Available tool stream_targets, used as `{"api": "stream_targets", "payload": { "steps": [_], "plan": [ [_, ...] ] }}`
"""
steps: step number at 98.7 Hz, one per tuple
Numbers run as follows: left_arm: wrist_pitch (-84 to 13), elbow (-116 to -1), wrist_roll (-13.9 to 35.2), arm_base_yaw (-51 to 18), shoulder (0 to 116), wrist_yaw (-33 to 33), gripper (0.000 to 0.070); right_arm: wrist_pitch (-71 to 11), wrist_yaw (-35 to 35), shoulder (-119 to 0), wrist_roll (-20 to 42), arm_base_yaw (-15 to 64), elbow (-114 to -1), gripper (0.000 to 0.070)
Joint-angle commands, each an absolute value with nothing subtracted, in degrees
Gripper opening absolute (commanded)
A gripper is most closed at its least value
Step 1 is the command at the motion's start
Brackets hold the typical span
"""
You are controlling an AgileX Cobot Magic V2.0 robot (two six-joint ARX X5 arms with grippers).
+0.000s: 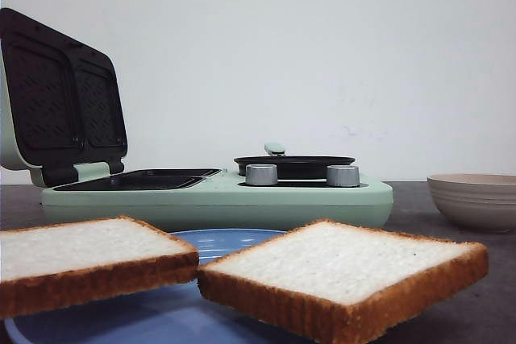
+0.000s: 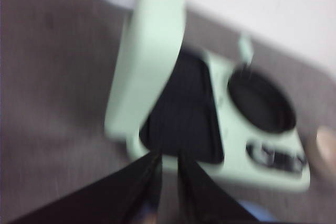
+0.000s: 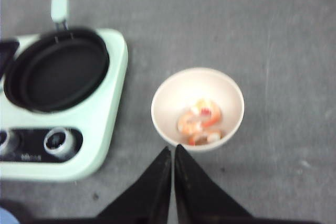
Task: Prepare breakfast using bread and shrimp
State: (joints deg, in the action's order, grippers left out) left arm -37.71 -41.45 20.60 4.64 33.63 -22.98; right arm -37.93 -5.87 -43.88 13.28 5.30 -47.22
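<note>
Two bread slices point(image 1: 339, 267) lie on one blue plate point(image 1: 218, 241), beside one breakfast maker point(image 1: 218, 195) with two knobs point(image 1: 261, 175) and one bowl point(image 3: 231, 95) holding about three shrimp point(image 3: 199, 119).

You have a dark grey tabletop point(image 3: 283, 40) carrying three things directly: a mint-green breakfast maker point(image 1: 218, 199) with its lid up, a blue plate point(image 1: 234, 239) near the front edge, and a pale bowl point(image 1: 474, 197) standing just right of the appliance, apart from it.
</note>
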Motion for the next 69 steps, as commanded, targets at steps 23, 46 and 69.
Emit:
{"api": "stream_targets", "payload": {
  "steps": [23, 46, 69],
  "plan": [
    [-48.0, -42.0, 12.8, 3.2, 37.5, -32.9, 0.0037, -44.7, -13.6, -44.5, 7.6, 5.5, -47.9, 0.0001],
    [-52.2, -41.9, 10.1, -1.0, 42.1, -37.5, 0.0285, -44.2, -23.0, -44.5, 5.3, 5.5, -47.9, 0.0154],
    [-55.8, -41.9, 8.4, -6.2, 47.0, -37.6, 0.0318, -44.2, -24.9, -44.5, 4.9, 6.2, -47.9, 0.0273]
  ]
}}
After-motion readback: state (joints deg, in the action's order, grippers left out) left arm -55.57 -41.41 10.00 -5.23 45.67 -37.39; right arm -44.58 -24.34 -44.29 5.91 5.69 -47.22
